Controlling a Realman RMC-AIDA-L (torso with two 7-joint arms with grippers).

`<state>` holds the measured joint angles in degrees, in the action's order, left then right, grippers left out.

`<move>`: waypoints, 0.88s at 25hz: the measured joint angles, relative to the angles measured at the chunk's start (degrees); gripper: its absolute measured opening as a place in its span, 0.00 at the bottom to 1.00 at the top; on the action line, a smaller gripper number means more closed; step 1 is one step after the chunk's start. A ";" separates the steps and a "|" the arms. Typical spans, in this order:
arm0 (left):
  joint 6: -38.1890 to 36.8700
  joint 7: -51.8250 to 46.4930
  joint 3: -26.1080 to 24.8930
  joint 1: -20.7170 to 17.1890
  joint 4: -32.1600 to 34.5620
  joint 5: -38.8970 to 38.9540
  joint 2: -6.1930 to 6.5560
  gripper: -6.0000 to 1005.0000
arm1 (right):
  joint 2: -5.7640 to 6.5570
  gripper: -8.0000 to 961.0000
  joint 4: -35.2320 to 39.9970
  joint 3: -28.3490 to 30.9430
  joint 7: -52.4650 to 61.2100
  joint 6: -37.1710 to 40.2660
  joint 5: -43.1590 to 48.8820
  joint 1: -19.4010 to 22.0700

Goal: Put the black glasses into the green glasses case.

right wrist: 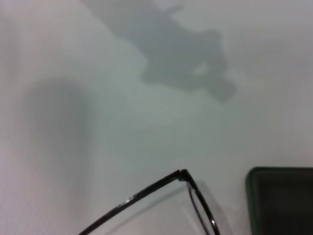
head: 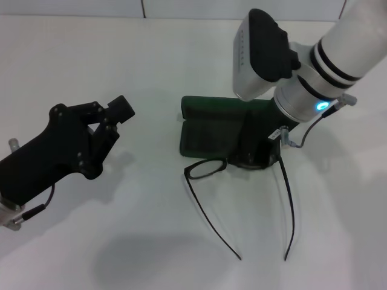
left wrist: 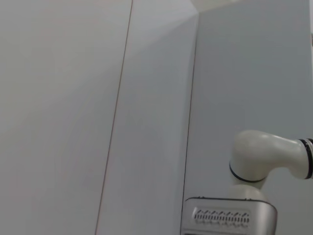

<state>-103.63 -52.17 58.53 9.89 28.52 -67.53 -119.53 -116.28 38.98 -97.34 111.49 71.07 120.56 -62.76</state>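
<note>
The green glasses case (head: 208, 127) lies open in the middle of the table; one corner of it shows in the right wrist view (right wrist: 283, 200). The black glasses (head: 205, 168) sit right at its near edge, with both long temple arms stretched out toward me. One lens is hidden under my right gripper (head: 257, 156), which is down on the frame's right part, over the case's near right corner. The right wrist view shows a hinge and temple arm of the glasses (right wrist: 183, 175). My left gripper (head: 123, 107) is raised at the left, shut and empty.
The white table (head: 91, 60) carries nothing else. The left wrist view shows only a wall and part of the right arm (left wrist: 259, 156).
</note>
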 joint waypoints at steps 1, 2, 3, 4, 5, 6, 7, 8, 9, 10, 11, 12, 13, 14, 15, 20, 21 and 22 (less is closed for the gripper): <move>-0.06 0.04 0.00 -0.01 -0.16 -0.05 0.00 0.02 | 0.00 0.06 1.36 0.48 0.09 0.41 0.10 1.10; -0.34 0.06 0.01 0.01 -0.50 -0.18 0.00 0.02 | 0.08 0.06 3.53 1.85 0.13 0.82 0.05 2.54; -0.73 0.17 0.01 0.04 -0.79 -0.25 0.04 0.02 | 0.12 0.06 5.17 3.08 0.13 1.41 0.11 3.83; -1.58 0.47 0.01 0.04 -1.15 -0.27 0.11 0.02 | 0.18 0.06 7.17 4.82 0.12 1.86 0.09 4.94; -2.70 0.85 0.00 0.00 -1.45 -0.27 0.19 0.02 | 0.20 0.06 9.87 7.59 -0.07 2.81 -0.28 6.83; -3.52 1.16 0.00 0.00 -1.68 -0.27 0.24 0.02 | 0.23 0.06 12.67 10.96 -0.61 4.02 -1.49 9.08; -4.60 1.43 0.01 0.15 -2.08 -0.26 0.28 0.02 | 0.29 0.06 13.82 12.97 -1.28 4.98 -2.75 10.52; -6.04 1.63 0.05 0.55 -2.56 -0.24 0.28 0.02 | 0.43 0.06 15.12 15.64 -2.49 6.26 -5.19 12.23; -7.89 1.69 0.24 1.37 -2.97 -0.30 0.13 0.02 | 0.56 0.06 15.79 17.83 -3.71 7.50 -7.35 13.75; -8.80 1.70 0.37 1.88 -3.09 -0.31 0.00 0.02 | 0.62 0.05 16.01 20.68 -5.37 8.80 -10.27 15.38; -9.07 1.70 0.40 2.01 -3.14 -0.31 -0.03 0.02 | 0.66 0.05 15.99 23.44 -7.33 10.28 -13.02 17.08; -10.22 1.71 0.58 2.83 -3.39 -0.21 -0.18 0.02 | 0.65 0.05 15.76 24.95 -8.66 11.19 -14.93 18.07; -11.21 1.67 0.59 3.87 -3.95 -0.07 -0.27 0.02 | 0.65 0.05 15.17 26.38 -10.47 12.10 -17.63 19.41; -12.01 1.52 0.64 5.00 -4.59 0.05 -0.35 0.02 | 0.67 0.05 14.63 27.04 -11.93 12.65 -19.87 20.53; -12.32 1.27 0.79 6.37 -5.44 0.09 -0.37 0.02 | 0.65 0.05 14.06 27.14 -13.21 13.12 -22.00 21.50; -12.29 1.32 1.98 14.02 -12.00 -0.94 -0.37 0.02 | 0.36 0.05 10.17 26.57 -18.53 14.32 -30.35 24.36; -12.29 1.32 1.98 14.02 -12.00 -0.94 -0.37 0.02 | 0.36 0.05 8.58 26.55 -19.42 14.71 -31.70 24.33; -12.04 1.63 2.54 15.15 -12.86 -1.19 -0.36 0.02 | 0.36 0.05 7.25 26.55 -20.14 15.06 -32.82 24.22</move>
<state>-115.67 -50.54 61.07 25.04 15.66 -68.72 -119.89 -115.92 46.23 -70.79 91.35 86.12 87.74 -38.54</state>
